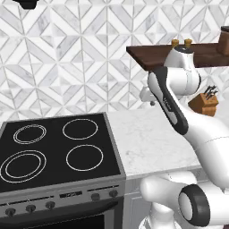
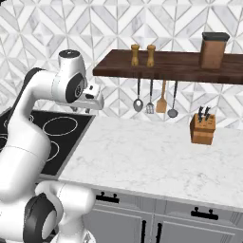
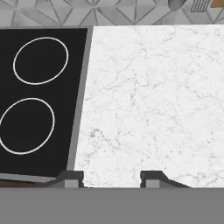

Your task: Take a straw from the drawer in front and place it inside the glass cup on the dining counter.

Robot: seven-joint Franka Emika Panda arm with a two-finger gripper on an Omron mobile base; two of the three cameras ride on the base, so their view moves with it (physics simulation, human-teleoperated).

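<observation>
Two finger tips [image 3: 70, 178] wide apart, holding nothing, up high over worktop [image 3: 153, 100] beside stove [image 3: 39, 100]; drawers [image 2: 190, 216] below closed.

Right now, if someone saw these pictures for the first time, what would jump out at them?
Probably the black stove with its four white rings, set into the marble worktop on the left. Next, the dark wooden shelf on the patterned wall, utensils hanging under it, with a knife block standing below.
</observation>
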